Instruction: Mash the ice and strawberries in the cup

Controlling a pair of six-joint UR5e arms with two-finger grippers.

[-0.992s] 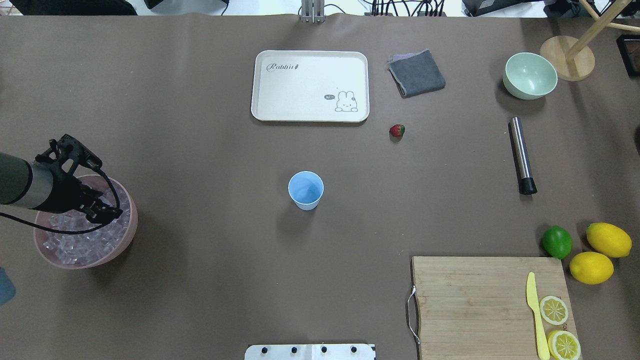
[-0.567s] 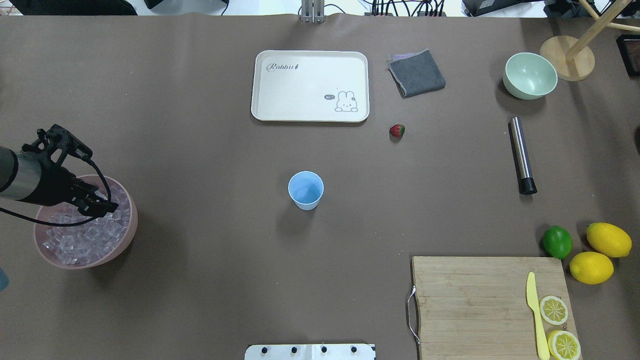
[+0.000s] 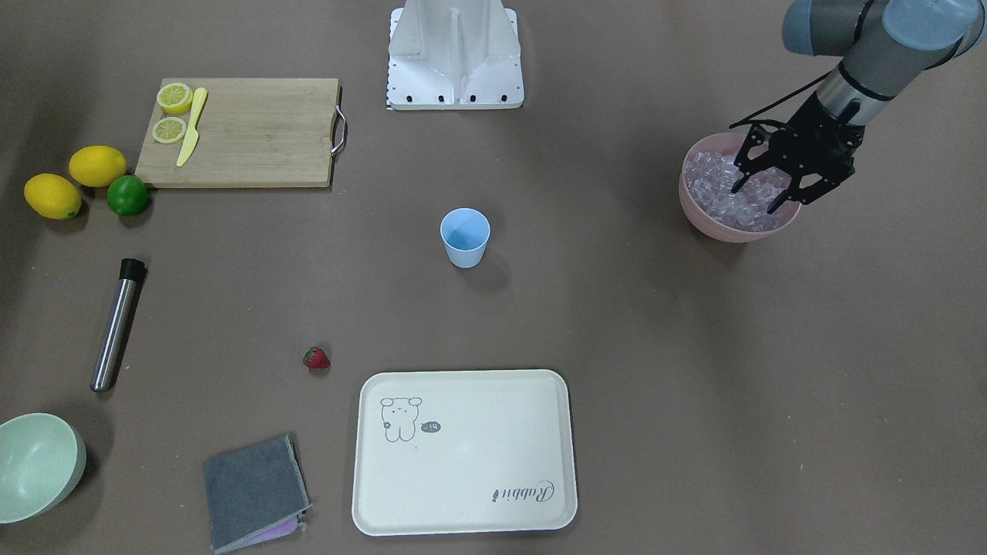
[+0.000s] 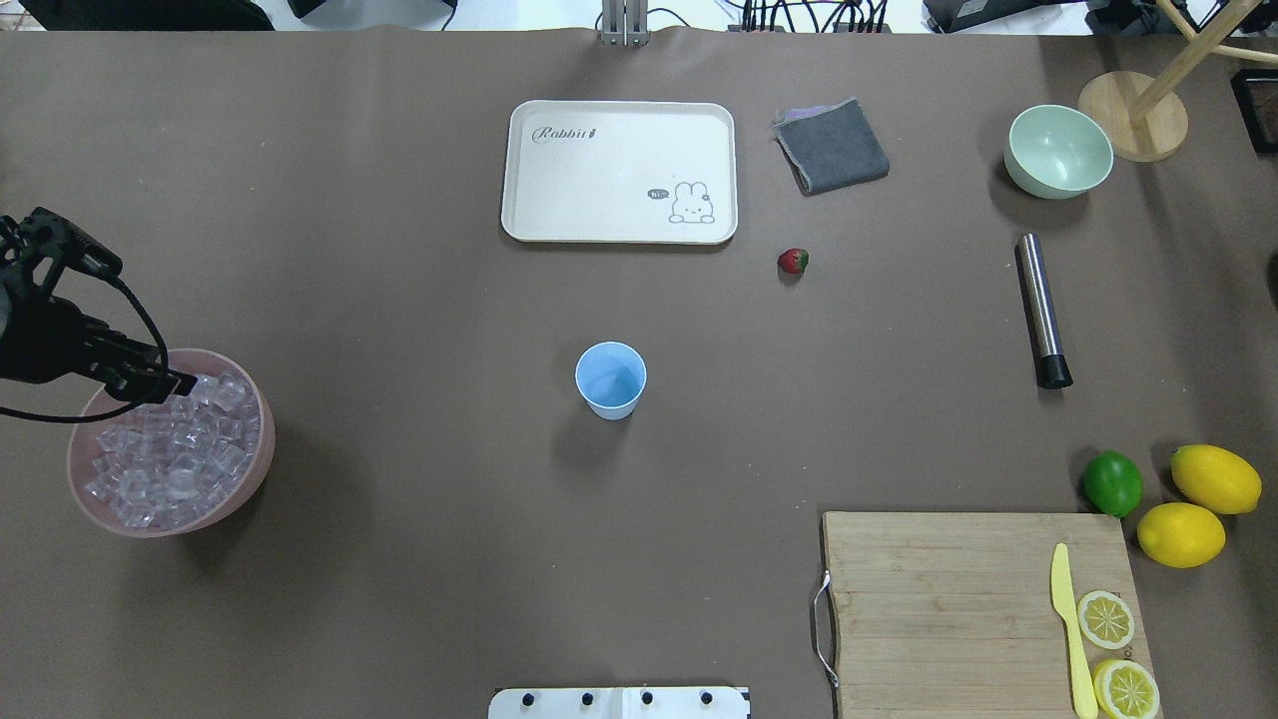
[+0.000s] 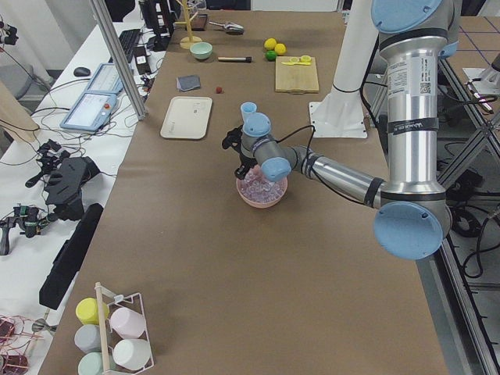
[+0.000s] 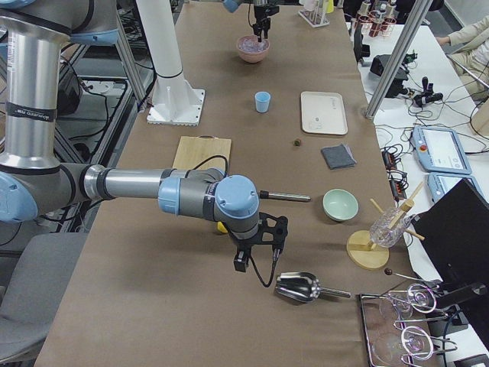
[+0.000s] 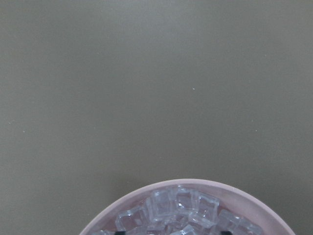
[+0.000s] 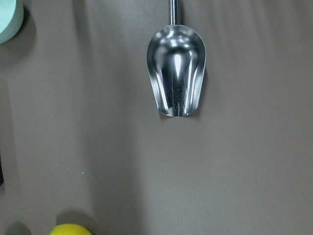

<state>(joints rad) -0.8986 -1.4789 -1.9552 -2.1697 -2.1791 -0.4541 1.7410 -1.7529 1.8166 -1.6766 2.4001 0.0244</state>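
The light-blue cup (image 4: pixel 611 377) stands upright and empty mid-table; it also shows in the front view (image 3: pixel 465 235). The small red strawberry (image 4: pixel 793 262) lies beyond it to the right, near the tray, and appears in the front view (image 3: pixel 316 358). The ice (image 4: pixel 175 459) fills a pink bowl (image 4: pixel 255 469) at the left; the left wrist view shows the cubes (image 7: pixel 181 208) at its bottom edge. My left gripper (image 3: pixel 756 199) is open just over the ice, at the bowl's far-left rim (image 4: pixel 165 384). My right gripper (image 6: pixel 256 256) is off to the right; it is open.
A steel muddler (image 4: pixel 1041 310), pale green bowl (image 4: pixel 1058 150), grey cloth (image 4: pixel 832 146) and white tray (image 4: pixel 619 170) lie at the far side. A cutting board (image 4: pixel 949 599) with knife and lemon slices, a lime (image 4: pixel 1112 482) and lemons sit front right. A metal scoop (image 8: pixel 177 83) lies below the right wrist.
My left gripper has drawn back to the left and toward the bowl's far rim, uncovering more of the ice. Cup and strawberry have not moved.
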